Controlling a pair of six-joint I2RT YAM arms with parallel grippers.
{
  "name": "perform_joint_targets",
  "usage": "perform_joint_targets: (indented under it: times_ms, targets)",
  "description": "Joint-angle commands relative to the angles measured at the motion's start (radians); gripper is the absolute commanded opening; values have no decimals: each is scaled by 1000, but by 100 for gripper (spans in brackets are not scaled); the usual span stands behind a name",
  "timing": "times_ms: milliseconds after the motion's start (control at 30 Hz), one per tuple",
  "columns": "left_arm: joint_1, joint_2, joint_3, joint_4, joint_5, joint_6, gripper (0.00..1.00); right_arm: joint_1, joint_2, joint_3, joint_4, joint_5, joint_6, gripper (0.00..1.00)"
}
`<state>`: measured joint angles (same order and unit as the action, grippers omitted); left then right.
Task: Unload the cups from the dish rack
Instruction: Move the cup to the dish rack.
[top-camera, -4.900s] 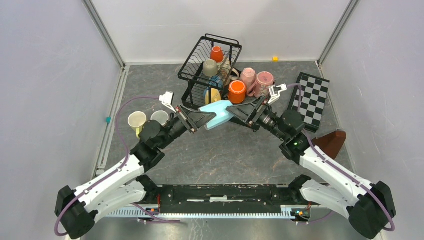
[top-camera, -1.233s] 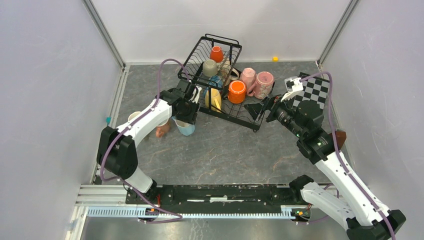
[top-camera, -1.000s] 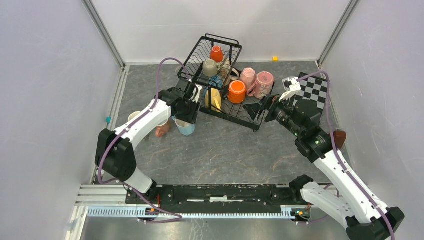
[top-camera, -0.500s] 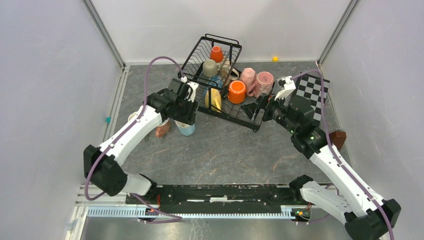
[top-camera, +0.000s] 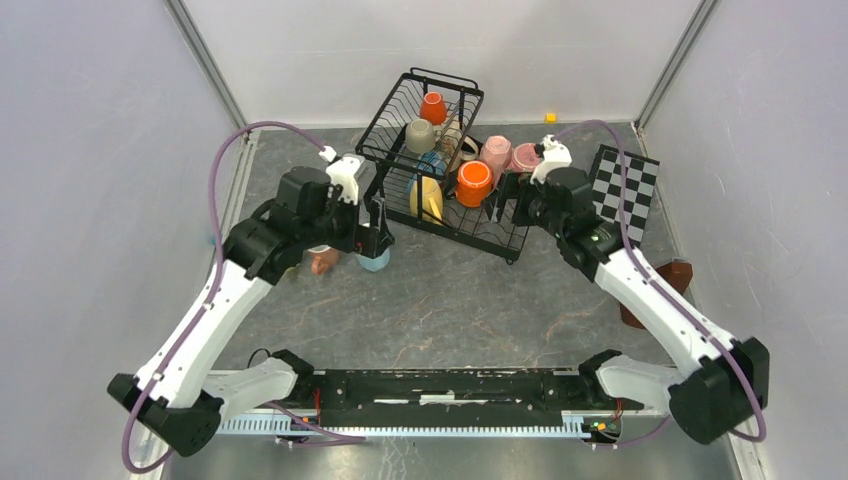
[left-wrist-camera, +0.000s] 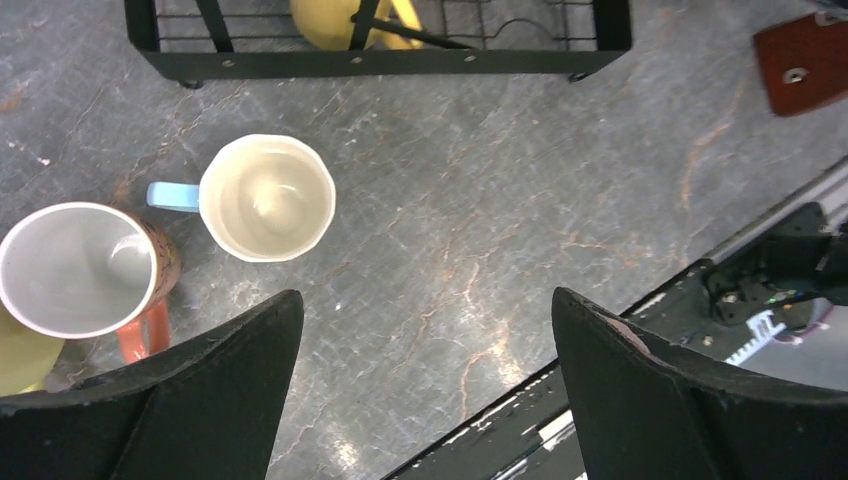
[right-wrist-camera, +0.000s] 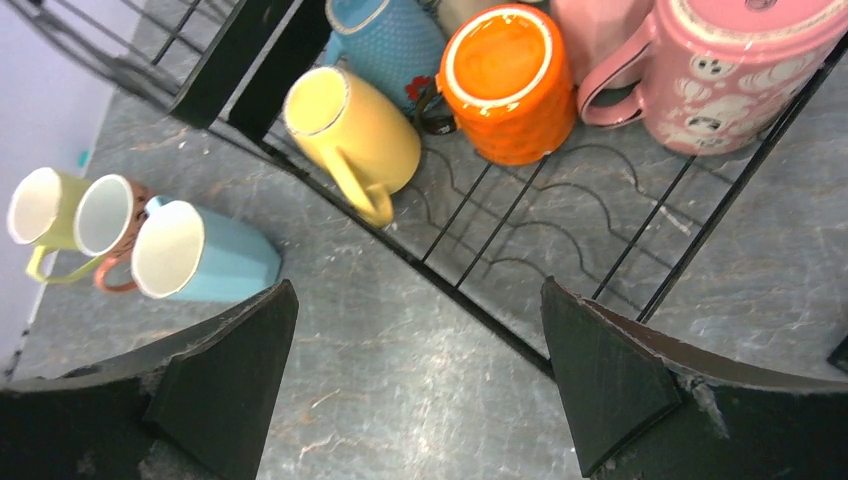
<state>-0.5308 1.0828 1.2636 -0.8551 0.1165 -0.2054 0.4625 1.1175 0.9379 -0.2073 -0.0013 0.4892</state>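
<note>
The black wire dish rack (top-camera: 395, 120) stands at the back middle. Its upper basket holds a small orange cup (top-camera: 433, 107) and a beige cup (top-camera: 420, 135). On the lower tray (right-wrist-camera: 520, 215) lie a blue cup (right-wrist-camera: 395, 40), a yellow cup (right-wrist-camera: 355, 135), an orange cup (right-wrist-camera: 505, 80) and two pink cups (right-wrist-camera: 745, 70). A light blue cup (left-wrist-camera: 266, 197) stands upright on the table before the rack, beside a salmon cup (left-wrist-camera: 75, 268) and a yellow-green cup (right-wrist-camera: 45, 210). My left gripper (left-wrist-camera: 425, 295) hangs open above the light blue cup, holding nothing. My right gripper (right-wrist-camera: 416, 290) is open over the tray's front edge, near the orange cup.
A black-and-white checkered board (top-camera: 622, 195) lies right of the rack. A brown block (top-camera: 668, 280) sits by the right wall, partly behind my right arm. A small yellow cube (top-camera: 550, 117) rests at the back wall. Grey walls close in both sides.
My left gripper opened, let go of the light blue cup and lifted back to the left. My right arm swung right to the rack's lower tray.
</note>
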Motion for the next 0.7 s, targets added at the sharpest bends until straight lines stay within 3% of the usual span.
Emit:
perform_joint_targets:
  times_ms: [0,467,667]
  targets:
    - [-3,-76,-4,47,70,-68,100,-4,112,125,-3,81,-85,98]
    - [-3,-187,-3,30,145,-111,100,-66,398,368,-61,296,-179,98]
    - [-3,-204,-1,21,170,-117,100,-130,517,465,-55,271,-289,98]
